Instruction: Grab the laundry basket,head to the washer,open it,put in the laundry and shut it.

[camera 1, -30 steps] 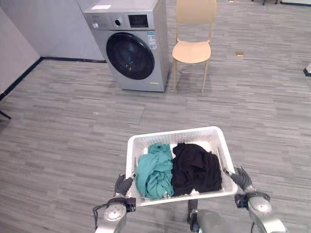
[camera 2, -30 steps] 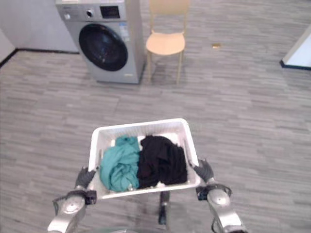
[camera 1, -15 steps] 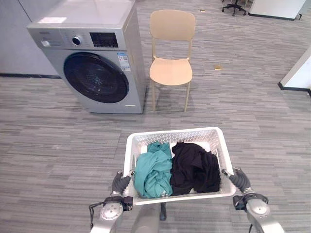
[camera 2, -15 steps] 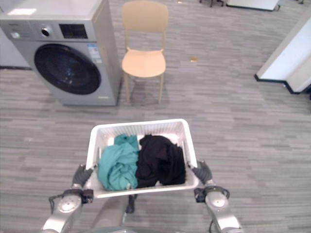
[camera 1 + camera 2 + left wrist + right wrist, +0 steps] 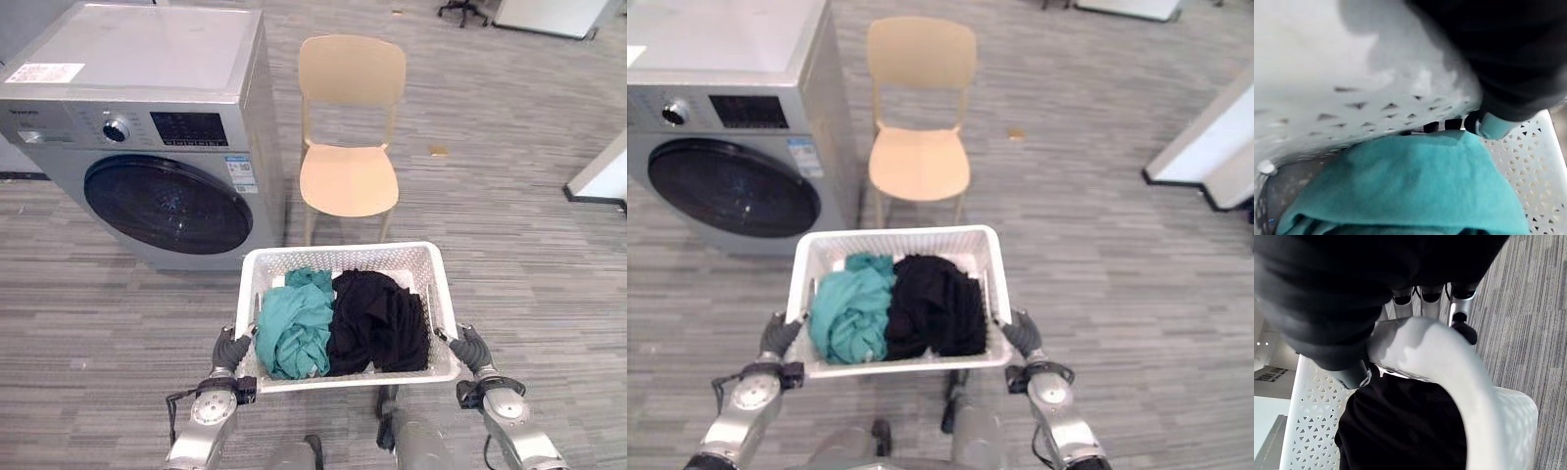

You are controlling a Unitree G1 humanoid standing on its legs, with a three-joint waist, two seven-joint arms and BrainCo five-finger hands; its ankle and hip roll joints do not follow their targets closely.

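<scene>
Both hands, left (image 5: 232,349) and right (image 5: 470,349), grip the basket's (image 5: 343,258) side rims; teal (image 5: 296,329) and black (image 5: 377,321) laundry inside, washer (image 5: 147,147) shut.

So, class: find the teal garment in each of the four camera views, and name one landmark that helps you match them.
Left eye view: teal garment in the basket's left half, lower centre.
Right eye view: same spot, left half of the basket.
Left wrist view: close up, across the lower part.
Right wrist view: not in it; the black garment shows instead.
Shared landmark: the white laundry basket, its perforated wall.
</scene>
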